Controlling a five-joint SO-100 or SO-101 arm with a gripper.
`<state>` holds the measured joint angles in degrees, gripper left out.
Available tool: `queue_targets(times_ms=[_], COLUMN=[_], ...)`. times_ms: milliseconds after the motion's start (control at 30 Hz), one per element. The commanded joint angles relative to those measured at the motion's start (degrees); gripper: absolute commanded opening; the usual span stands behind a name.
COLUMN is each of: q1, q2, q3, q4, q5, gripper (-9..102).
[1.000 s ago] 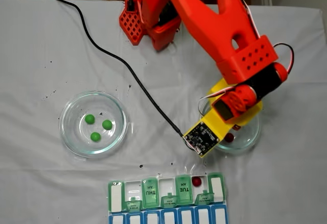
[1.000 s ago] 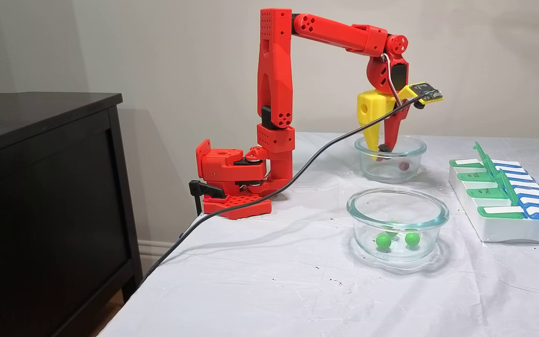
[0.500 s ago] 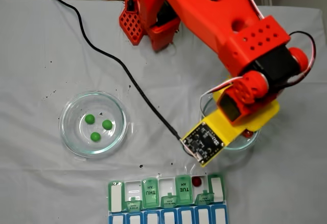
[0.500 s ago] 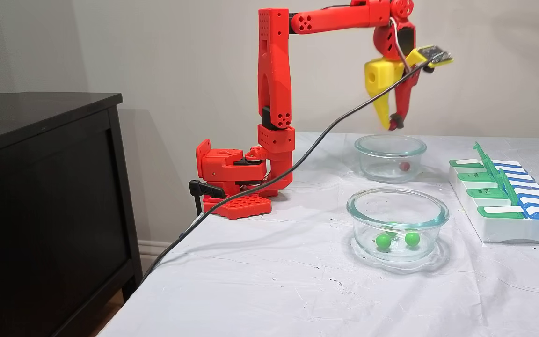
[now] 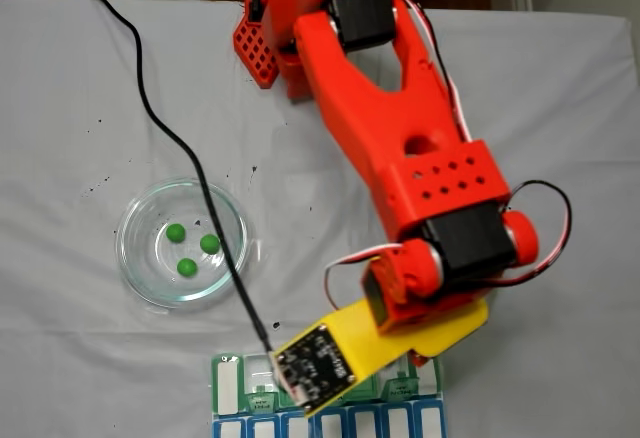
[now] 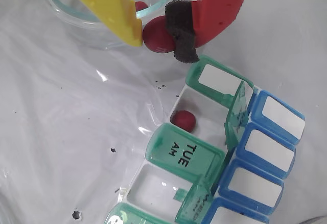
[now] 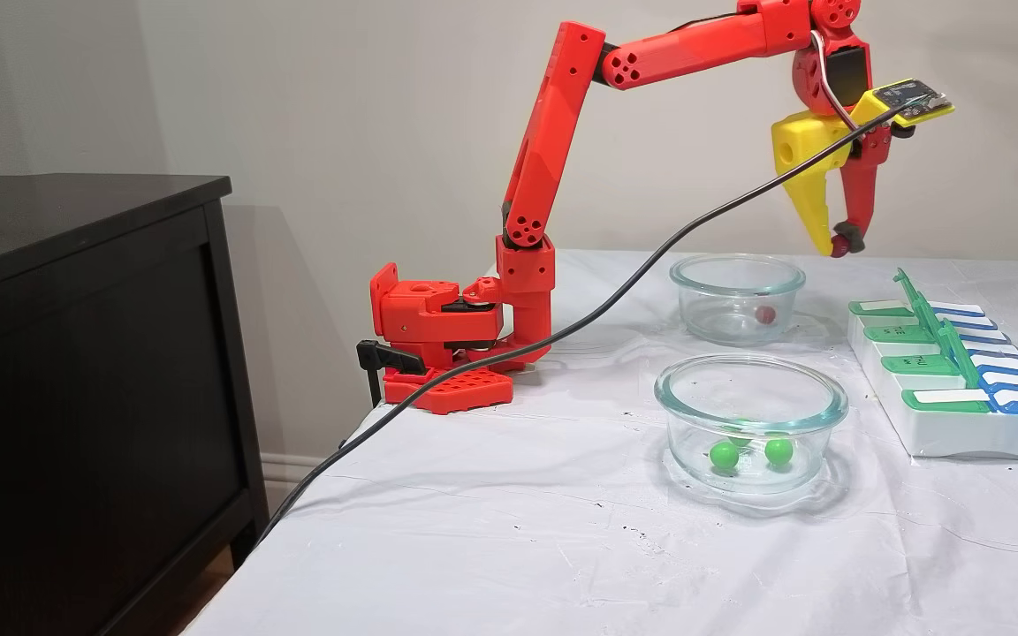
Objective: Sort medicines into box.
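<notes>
A small dark red ball (image 6: pixel 157 34) is held tight between the yellow and red jaws, high above the bench. The flat green and blue pill box (image 6: pixel 232 147) lies just below. Another red ball (image 6: pixel 182 120) is seen in one open cup.

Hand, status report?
Hand shut on red ball, raised beside pill organiser. One red ball already in open compartment. Nothing in the way.
</notes>
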<state>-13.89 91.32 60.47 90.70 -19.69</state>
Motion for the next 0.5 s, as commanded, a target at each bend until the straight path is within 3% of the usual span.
queue_targets(times_ms=[0, 267, 467], q1=[4.13, 8.44, 10.11], q2=[4.13, 16.70, 17.05], q3=[-5.19, 15.91, 19.42], q4=[1.32, -9.32, -13.89], q5=[-2.29, -5.10, -5.36], gripper=[0, 0, 0])
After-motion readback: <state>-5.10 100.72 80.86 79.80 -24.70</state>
